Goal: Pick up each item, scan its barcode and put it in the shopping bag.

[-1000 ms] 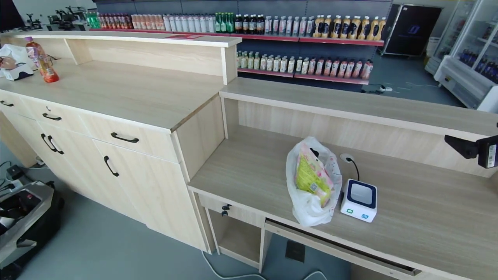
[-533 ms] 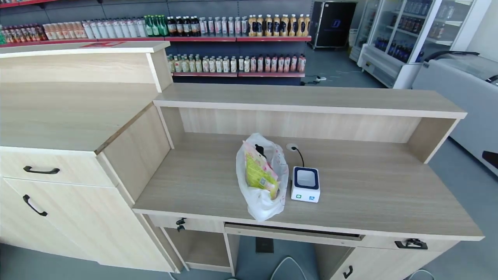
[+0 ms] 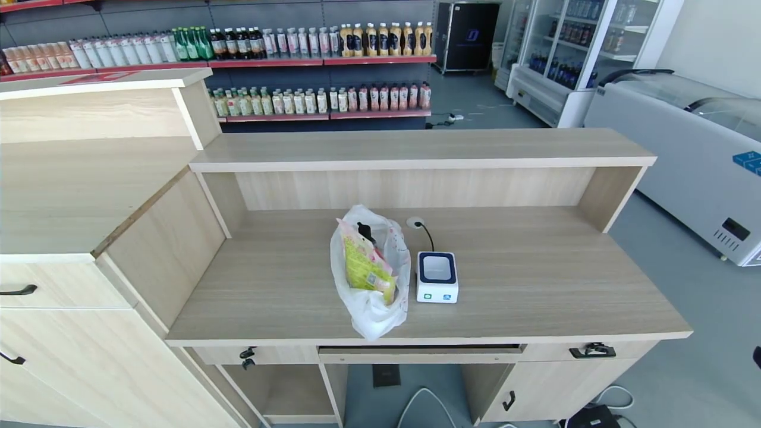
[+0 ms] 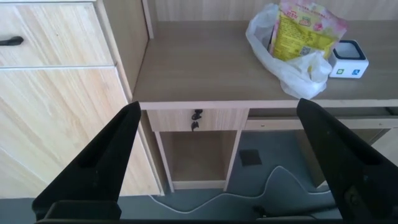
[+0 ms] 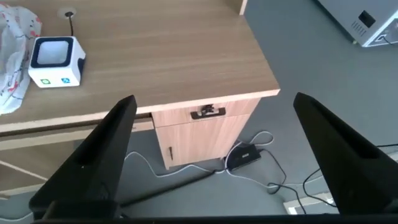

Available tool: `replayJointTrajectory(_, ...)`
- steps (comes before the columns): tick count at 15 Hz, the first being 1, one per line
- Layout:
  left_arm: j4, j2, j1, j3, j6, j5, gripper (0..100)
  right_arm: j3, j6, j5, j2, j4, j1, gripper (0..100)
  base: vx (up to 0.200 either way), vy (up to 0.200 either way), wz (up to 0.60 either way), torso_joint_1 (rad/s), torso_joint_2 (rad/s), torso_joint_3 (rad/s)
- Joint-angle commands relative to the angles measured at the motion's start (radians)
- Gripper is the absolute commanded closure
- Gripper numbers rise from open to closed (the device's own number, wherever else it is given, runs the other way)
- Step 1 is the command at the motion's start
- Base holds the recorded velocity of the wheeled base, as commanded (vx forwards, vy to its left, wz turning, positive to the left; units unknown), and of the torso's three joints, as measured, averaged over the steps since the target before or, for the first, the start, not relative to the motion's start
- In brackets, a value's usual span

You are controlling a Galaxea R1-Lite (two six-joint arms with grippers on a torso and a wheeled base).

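Observation:
A white plastic shopping bag [image 3: 371,297] stands on the low wooden desk [image 3: 535,285] with a yellow snack packet [image 3: 364,270] upright inside it. A white barcode scanner [image 3: 437,276] with a dark window sits right beside the bag. My left gripper [image 4: 219,106] is open and holds nothing, out in front of the desk's edge, with the bag [image 4: 292,62], the packet [image 4: 308,28] and the scanner [image 4: 348,59] beyond it. My right gripper [image 5: 214,98] is likewise open with nothing in it, off the desk's right front corner; the scanner [image 5: 55,61] and a bit of the bag [image 5: 12,56] lie farther off.
A raised ledge [image 3: 416,148] runs along the desk's back, and a taller counter [image 3: 71,190] adjoins its left side. The scanner's cable [image 3: 427,235] goes into a desk hole. Drawer handle [image 3: 591,351] under the right front. Drink shelves [image 3: 267,59] and freezers [image 3: 684,148] stand behind.
The head camera has swung to the right, bringing the desk with the bag and scanner to the middle of the picture. Bag, packet and scanner keep their places on the desk.

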Motion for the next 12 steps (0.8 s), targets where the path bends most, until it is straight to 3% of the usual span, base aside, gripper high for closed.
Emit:
replayJointTrajectory(1, 0.0, 0.0, 0.0, 0.0, 0.0, 0.0, 0, 0.178, 0.011, -0.001, -0.334, -0.006, 0.085, 0, 0.0, 0.0, 0.0, 0.0, 0.0, 0.0)
replayJointTrajectory(4, 0.0, 0.0, 0.0, 0.0, 0.0, 0.0, 0, 0.178, 0.005, -0.002, -0.496, 0.17, 0.187, 0, 0.0, 0.0, 0.0, 0.0, 0.0, 0.0)
replayJointTrajectory(6, 0.0, 0.0, 0.0, 0.0, 0.0, 0.0, 0, 0.178, 0.016, 0.007, -0.57, 0.212, 0.191, 0, 0.0, 0.0, 0.0, 0.0, 0.0, 0.0)
replayJointTrajectory(7, 0.0, 0.0, 0.0, 0.0, 0.0, 0.0, 0, 0.178, 0.037, 0.061, -0.596, 0.232, 0.188, 0, 0.0, 0.0, 0.0, 0.0, 0.0, 0.0)
replayJointTrajectory(9, 0.0, 0.0, 0.0, 0.0, 0.0, 0.0, 0, 0.178, 0.114, 0.056, -0.599, 0.282, 0.187, 0, 0.0, 0.0, 0.0, 0.0, 0.0, 0.0)
replayJointTrajectory(12, 0.0, 0.0, 0.0, 0.0, 0.0, 0.0, 0, 0.178, 0.122, 0.054, -0.599, 0.282, 0.187, 0, 0.0, 0.0, 0.0, 0.0, 0.0, 0.0)
